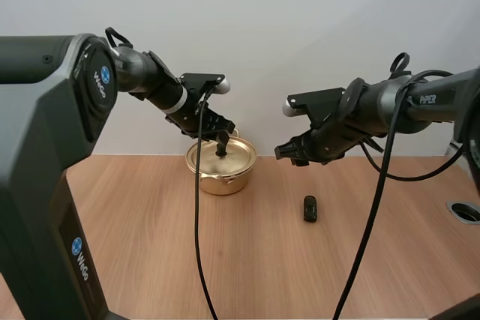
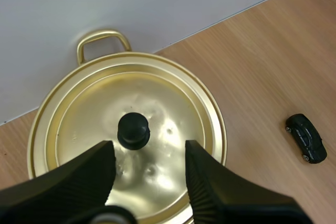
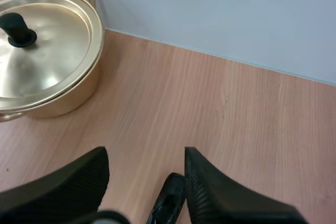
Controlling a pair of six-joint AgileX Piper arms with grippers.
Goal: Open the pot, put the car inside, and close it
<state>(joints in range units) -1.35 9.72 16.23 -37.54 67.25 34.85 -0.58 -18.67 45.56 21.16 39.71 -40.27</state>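
Table (image 1: 150, 260): light wood.
Left gripper (image 2: 149, 156): held wide apart over the knob (image 2: 133, 129) of the lid (image 2: 89, 114).
Right gripper (image 3: 145, 163): spread wide above the car (image 1: 310, 208).
Pot (image 1: 221, 183): lidded, set at the table's far edge.
Car: laid apart, to the pot's right.

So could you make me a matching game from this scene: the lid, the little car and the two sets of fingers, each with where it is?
Things:
1. lid
2. car
3. left fingers
4. right fingers

Places:
A. open, over the car
B. lying on the table, apart from the pot
C. open, over the lid's black knob
D. sitting on the pot

Pairs: 1-D, 2-B, 3-C, 4-A
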